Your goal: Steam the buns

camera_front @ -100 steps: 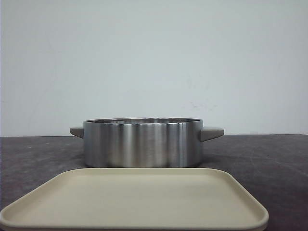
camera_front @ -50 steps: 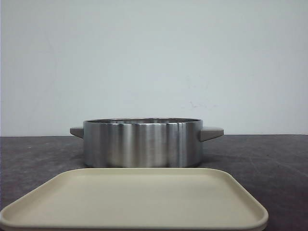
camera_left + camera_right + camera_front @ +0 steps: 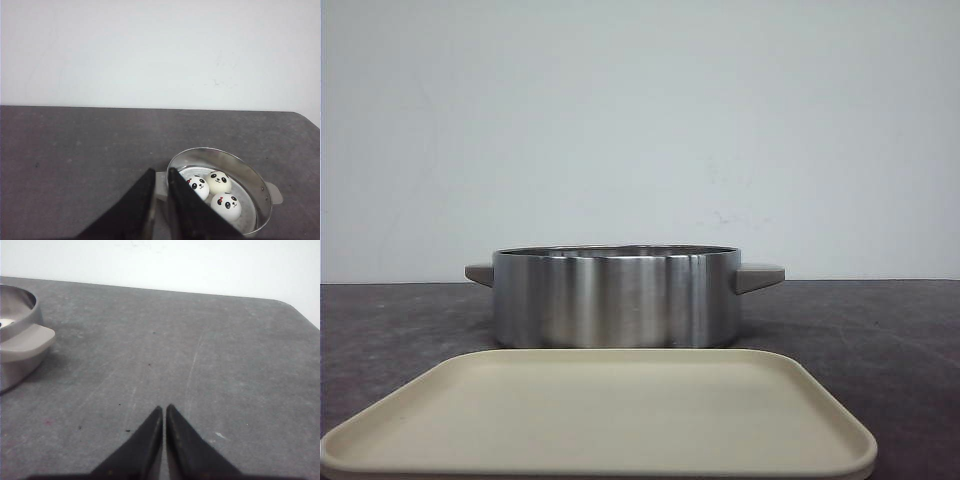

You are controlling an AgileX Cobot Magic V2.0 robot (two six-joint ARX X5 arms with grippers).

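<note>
dark speckled table (image 3: 880, 330), round brushed-steel pot (image 3: 617, 298) holding smooth domed buns (image 3: 216, 192)

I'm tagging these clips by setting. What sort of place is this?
Probably a staged tabletop test bench, not a real kitchen: a bare dark table against a plain white wall, holding only a steel pot of panda buns and a beige tray.

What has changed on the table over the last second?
Nothing visibly changed. In the front view the steel pot sits in the same spot behind the beige tray, and no arm enters that view. Only the current wrist views show the buns in the pot and both grippers, left and right, shut and holding nothing.
</note>
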